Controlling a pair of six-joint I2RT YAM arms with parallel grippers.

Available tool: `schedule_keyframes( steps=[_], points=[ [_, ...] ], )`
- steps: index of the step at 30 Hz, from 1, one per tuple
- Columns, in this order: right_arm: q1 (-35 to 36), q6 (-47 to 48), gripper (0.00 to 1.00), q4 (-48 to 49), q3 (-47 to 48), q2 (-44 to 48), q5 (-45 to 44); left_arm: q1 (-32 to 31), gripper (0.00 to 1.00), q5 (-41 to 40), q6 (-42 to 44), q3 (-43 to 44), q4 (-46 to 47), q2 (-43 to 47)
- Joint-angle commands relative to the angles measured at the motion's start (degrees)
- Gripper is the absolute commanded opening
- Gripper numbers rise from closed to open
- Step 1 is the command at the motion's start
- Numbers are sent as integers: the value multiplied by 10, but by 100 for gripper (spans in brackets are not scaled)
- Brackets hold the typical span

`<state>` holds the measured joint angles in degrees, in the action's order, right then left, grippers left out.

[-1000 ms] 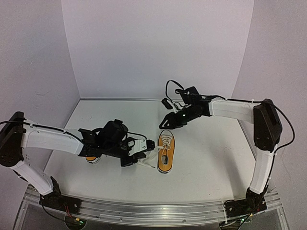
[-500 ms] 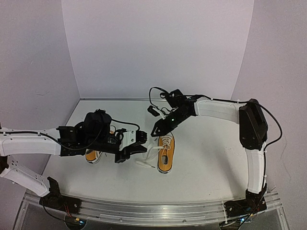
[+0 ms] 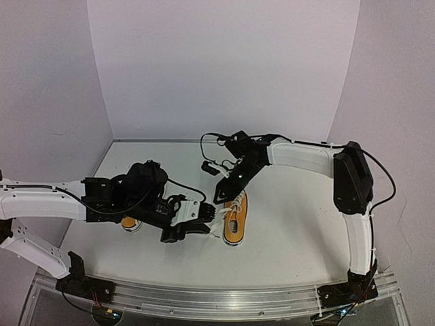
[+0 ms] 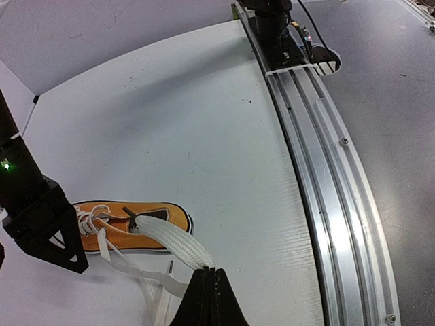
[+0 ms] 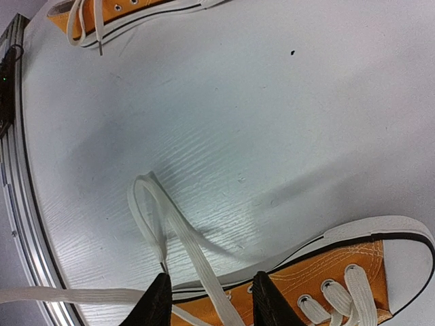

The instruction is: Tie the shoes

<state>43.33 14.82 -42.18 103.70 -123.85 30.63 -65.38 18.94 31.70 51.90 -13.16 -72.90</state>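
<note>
Orange canvas sneaker (image 3: 235, 227): laces loose
Left gripper (image 4: 207, 273): clamped on white flat lace (image 4: 170, 239)
Right gripper (image 5: 211, 280): half-open astride lace, gripping nothing

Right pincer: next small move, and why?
Probably close the right pincer: its jaws stand open astride a lace strand beside the shoe, while the left pincer is shut on a lace end.

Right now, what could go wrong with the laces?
The left fingers pinch the lace only near their tips, so a hard tug might let it slip out. Nothing holds the shoe down, so pulling could drag it along. The right fingers stand open around a thin loop and could close beside it.
</note>
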Motion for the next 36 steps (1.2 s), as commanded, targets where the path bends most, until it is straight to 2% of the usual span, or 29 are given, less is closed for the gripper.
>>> schedule_keyframes(
  steps=[1,11,26,36],
  points=[
    [13,29,38,-50,29,-13,-32,-7,0,26,3,38,-26,17],
    [31,45,40,-78,33,-14,-55,-17,0,28,3,53,-59,17],
    [60,47,40,-111,42,-34,-142,-18,0,13,2,54,-60,9],
    [71,50,41,-122,46,-50,-168,-17,0,8,4,54,-61,5]
  ],
)
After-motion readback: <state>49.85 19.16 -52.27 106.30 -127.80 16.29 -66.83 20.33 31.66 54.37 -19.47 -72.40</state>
